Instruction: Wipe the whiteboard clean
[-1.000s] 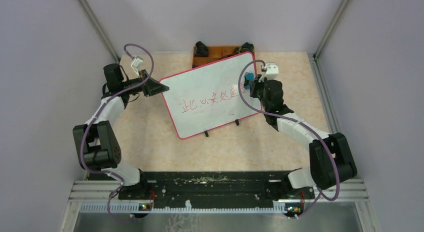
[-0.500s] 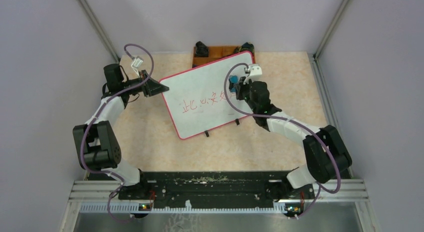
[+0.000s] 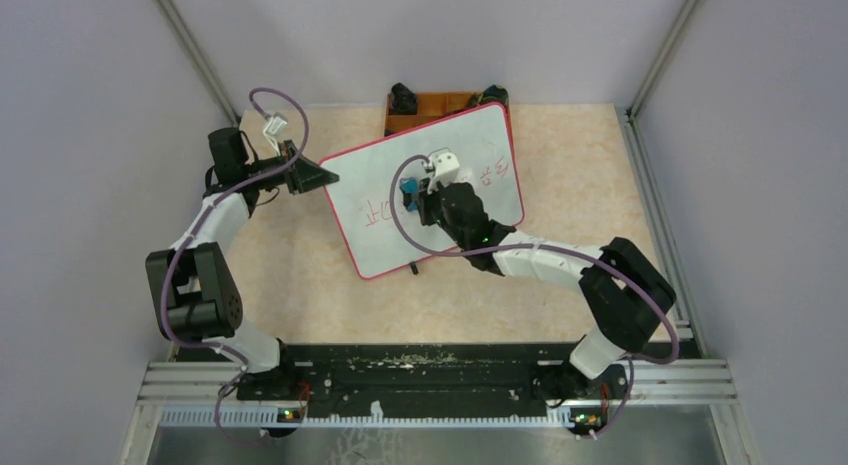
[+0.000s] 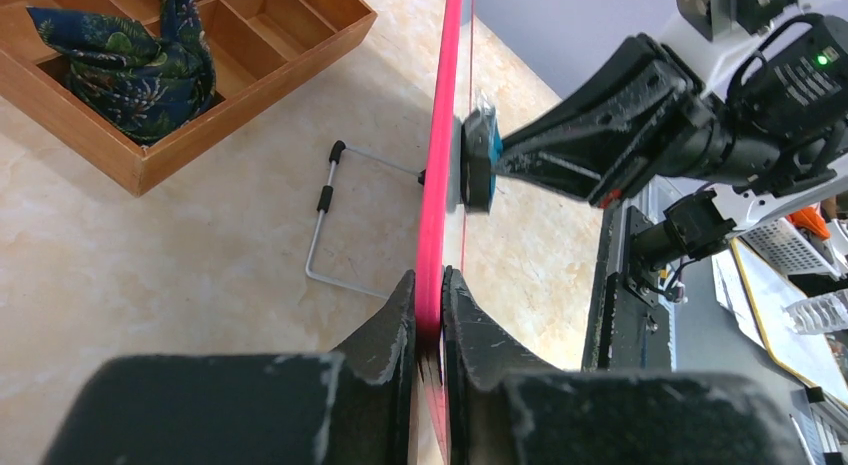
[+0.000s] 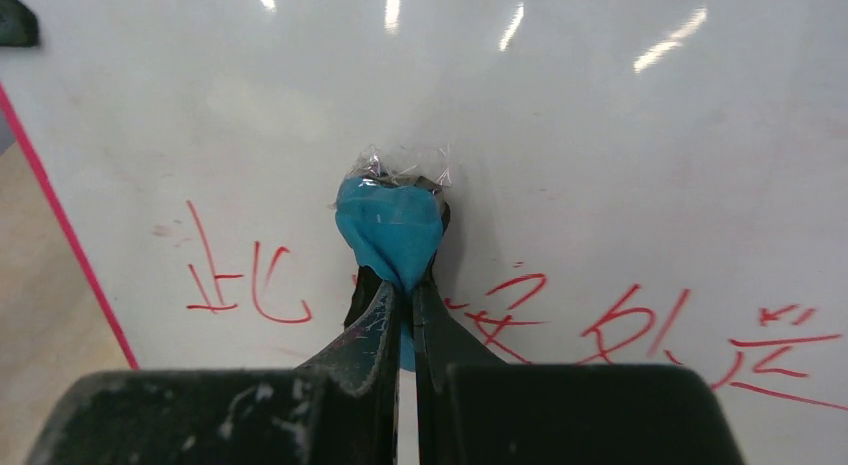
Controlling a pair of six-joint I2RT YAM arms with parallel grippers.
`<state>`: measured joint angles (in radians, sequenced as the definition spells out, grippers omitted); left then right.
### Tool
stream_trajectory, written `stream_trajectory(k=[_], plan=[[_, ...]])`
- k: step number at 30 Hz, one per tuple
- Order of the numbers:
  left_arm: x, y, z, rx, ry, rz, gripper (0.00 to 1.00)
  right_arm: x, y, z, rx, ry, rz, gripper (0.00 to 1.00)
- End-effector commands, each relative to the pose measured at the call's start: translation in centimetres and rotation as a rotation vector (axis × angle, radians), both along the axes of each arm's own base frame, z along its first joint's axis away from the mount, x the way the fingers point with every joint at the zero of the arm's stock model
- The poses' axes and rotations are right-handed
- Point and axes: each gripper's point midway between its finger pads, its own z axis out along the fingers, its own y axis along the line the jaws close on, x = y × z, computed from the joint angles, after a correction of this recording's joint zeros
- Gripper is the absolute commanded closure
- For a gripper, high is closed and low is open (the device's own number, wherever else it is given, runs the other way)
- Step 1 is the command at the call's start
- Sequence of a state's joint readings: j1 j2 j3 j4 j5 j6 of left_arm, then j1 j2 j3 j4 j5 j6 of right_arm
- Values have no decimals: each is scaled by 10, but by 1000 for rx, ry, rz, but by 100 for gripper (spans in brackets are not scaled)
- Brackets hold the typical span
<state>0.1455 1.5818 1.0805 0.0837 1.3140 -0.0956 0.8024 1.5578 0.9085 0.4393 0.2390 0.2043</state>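
My left gripper (image 4: 429, 293) pinches the whiteboard (image 3: 385, 170) at its red edge; my right gripper (image 5: 404, 293) clamps a blue eraser (image 5: 388, 217) against its face, amid red handwriting (image 5: 248, 285) I cannot read

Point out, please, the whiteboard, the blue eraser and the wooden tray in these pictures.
whiteboard (image 3: 400, 163), top external view, on the bare white surface above the red writing.
blue eraser (image 5: 390, 217), right wrist view, on the middle of its blue body.
wooden tray (image 4: 250, 100), left wrist view, on its outer side wall.
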Motion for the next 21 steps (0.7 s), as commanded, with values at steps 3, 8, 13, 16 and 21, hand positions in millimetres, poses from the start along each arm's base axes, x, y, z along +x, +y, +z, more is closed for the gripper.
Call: stream_trajectory(k=[3, 8, 13, 16, 21], plan=[[4, -4, -4, 56, -64, 17, 100, -5, 44, 16, 23, -42, 38, 100], [4, -4, -4, 56, -63, 15, 100, 0, 43, -3, -20, -23, 0, 100], [5, -5, -3, 55, -65, 12, 100, 12, 9, -14, -91, -26, -119, 100], [4, -5, -2, 56, -67, 13, 100, 19, -22, -15, -98, -25, -186, 100], [3, -5, 0, 59, -74, 15, 100, 30, -87, -23, -87, -7, -310, 100]])
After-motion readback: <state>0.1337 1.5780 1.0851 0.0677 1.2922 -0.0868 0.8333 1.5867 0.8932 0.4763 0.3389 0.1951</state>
